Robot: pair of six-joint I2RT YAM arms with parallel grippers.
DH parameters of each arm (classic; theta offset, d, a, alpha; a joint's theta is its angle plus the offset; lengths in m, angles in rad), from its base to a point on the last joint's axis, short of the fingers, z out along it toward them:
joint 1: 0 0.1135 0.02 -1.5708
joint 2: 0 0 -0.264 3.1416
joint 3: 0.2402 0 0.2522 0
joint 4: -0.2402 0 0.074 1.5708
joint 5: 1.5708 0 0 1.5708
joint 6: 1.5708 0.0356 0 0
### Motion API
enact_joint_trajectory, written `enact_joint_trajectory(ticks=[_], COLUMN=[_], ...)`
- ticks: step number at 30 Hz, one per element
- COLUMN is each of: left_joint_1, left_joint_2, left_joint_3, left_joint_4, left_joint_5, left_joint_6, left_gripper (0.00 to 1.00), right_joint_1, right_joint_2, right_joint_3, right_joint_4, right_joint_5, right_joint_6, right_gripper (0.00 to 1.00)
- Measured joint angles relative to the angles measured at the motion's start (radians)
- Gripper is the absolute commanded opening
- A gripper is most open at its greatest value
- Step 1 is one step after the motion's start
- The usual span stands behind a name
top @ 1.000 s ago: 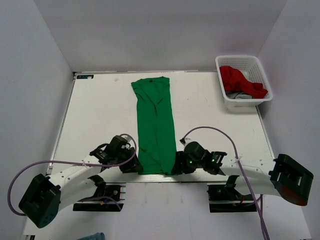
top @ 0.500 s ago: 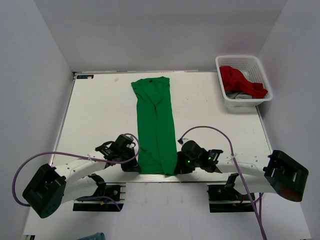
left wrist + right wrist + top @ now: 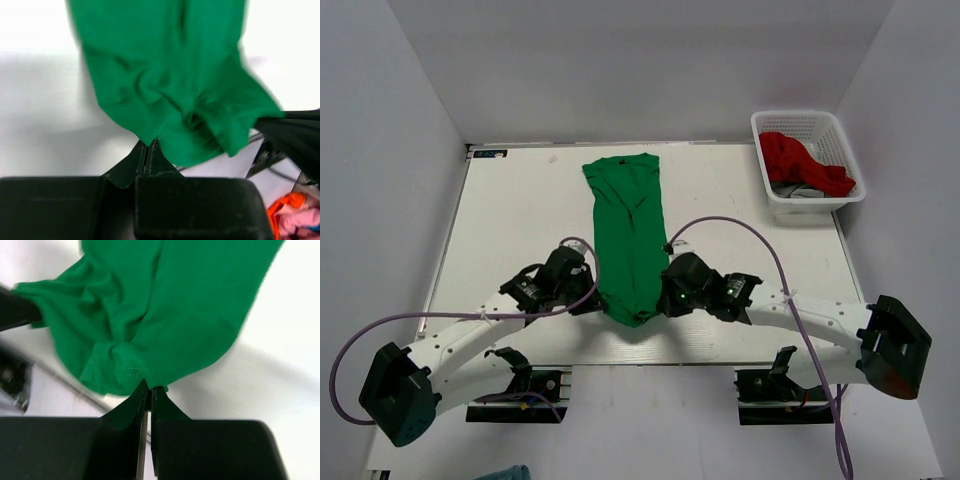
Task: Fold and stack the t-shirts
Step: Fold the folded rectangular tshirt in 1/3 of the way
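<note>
Hem corners of green t-shirt (image 3: pixel 632 230) pinched by L end effector (image 3: pixel 148 145) & R end effector (image 3: pixel 147 387)

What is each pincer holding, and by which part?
Both hold the green shirt by its near hem: the left pincer at the left corner, the right pincer at the right corner.

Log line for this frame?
left fingers: shut on green t-shirt hem | right fingers: shut on green t-shirt hem | red t-shirt: in basket | end fold: pending
</note>
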Motion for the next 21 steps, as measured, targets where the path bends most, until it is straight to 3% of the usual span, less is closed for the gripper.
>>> enact_joint_trajectory(ticks=[12, 21], left_joint_1=[0.018, 0.063], left_joint_2=[0.212, 0.387], left_joint_3=[0.285, 0.498], left_joint_4=[0.018, 0.017], left_joint_5=[-0.283, -0.434], left_joint_6=[-0.002, 0.013], left_gripper=[0.00, 0.00], right_joint_1=[-0.098, -0.207], right_joint_2=[0.206, 0.312], right_joint_3=[0.280, 0.407], right_joint_4=[-0.082, -0.016], right_joint_5=[0.301, 0.370], right_joint_6=[-0.090, -0.200], right_gripper=[0.00, 0.00])
